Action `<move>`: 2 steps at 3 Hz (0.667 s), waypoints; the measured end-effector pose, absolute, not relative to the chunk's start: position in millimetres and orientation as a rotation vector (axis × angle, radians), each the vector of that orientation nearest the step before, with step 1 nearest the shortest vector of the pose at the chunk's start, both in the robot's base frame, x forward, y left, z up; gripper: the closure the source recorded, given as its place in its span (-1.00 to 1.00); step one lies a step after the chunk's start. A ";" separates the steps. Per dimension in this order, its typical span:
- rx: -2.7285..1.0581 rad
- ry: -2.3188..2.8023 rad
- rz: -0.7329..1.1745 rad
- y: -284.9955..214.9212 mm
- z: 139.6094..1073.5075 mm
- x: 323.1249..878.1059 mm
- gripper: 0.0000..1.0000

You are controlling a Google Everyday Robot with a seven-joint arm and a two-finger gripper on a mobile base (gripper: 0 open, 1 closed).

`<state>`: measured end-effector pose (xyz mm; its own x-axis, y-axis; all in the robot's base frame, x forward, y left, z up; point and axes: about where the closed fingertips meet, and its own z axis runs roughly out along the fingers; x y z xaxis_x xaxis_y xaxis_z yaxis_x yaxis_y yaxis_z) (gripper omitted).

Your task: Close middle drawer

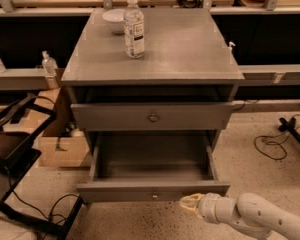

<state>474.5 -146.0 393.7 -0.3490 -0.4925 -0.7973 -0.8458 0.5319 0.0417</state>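
White arm (262, 216) seemingly level, pincer (190, 204) low right.
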 end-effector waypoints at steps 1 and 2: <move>-1.102 1.985 0.613 -123.7 388.3 507.6 1.00; -1.113 1.970 0.624 -111.2 385.5 522.8 1.00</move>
<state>522.8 -111.2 385.5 -0.3184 -0.4873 -0.8131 -0.8664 0.4976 0.0411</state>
